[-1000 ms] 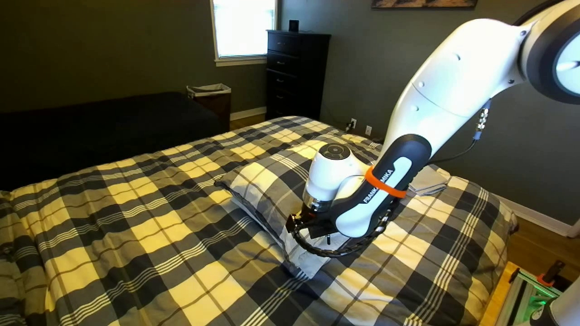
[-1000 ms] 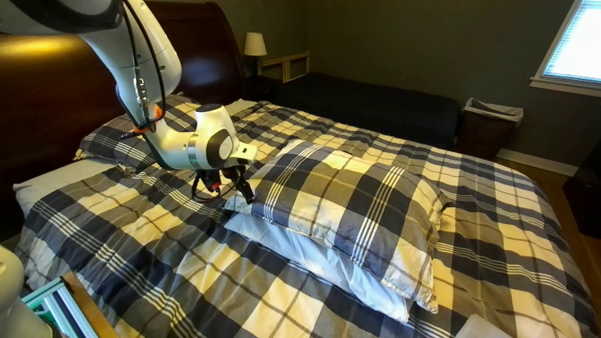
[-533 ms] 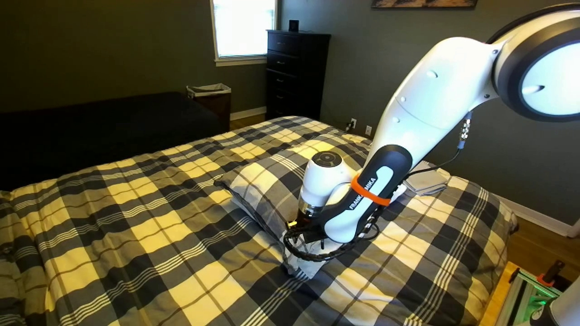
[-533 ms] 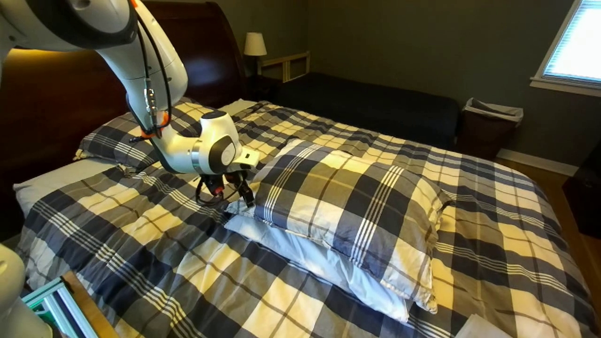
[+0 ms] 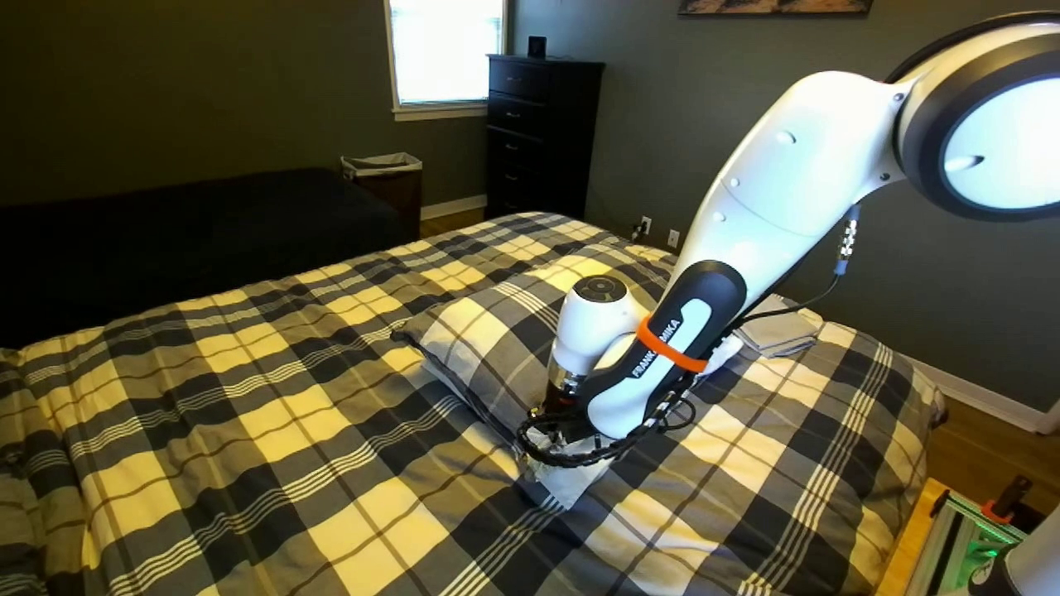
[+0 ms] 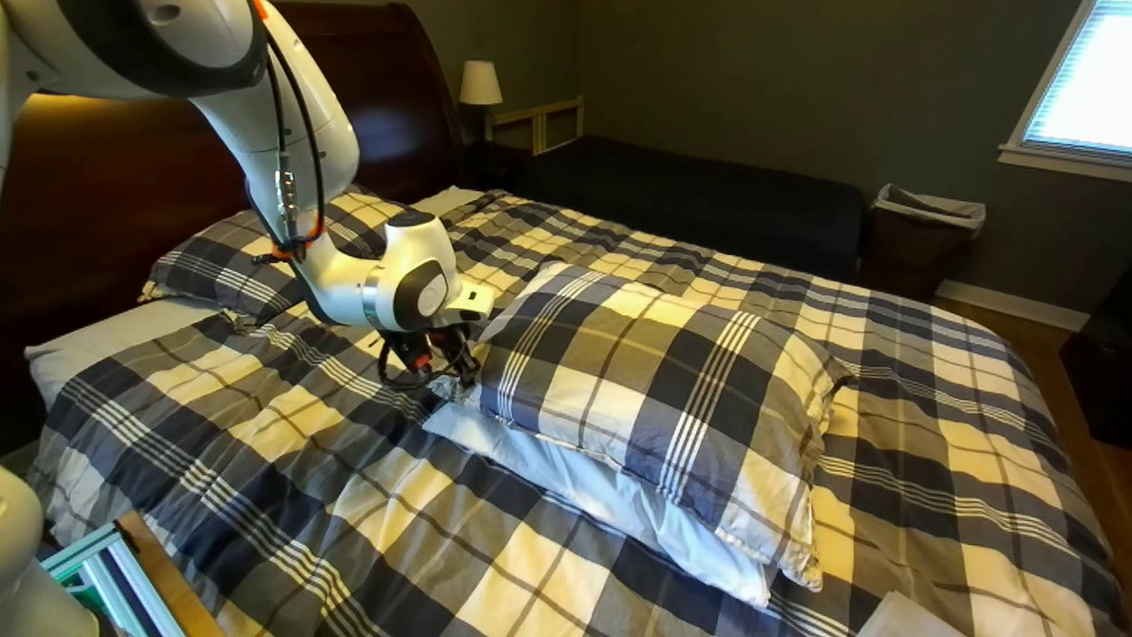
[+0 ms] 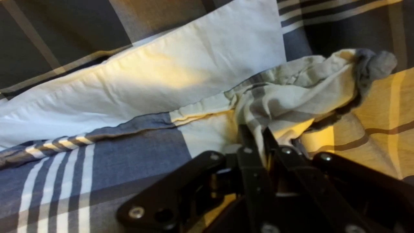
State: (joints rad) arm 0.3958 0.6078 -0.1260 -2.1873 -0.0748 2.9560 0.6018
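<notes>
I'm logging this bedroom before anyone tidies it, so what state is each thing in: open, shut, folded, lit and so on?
Plaid pillow: lying flat, one corner bunched
Gripper: closed on that corner
White bedding: partly covered by the plaid pillow
Bedcover: spread out, rumpled
Grey cloth: folded, on the bedcover
Dresser drawers: shut
Hamper: top open
Blind: lowered
Lamp: upright; whether lit is unclear

Black dresser (image 5: 542, 136) beside bright window (image 5: 447, 51)
</notes>
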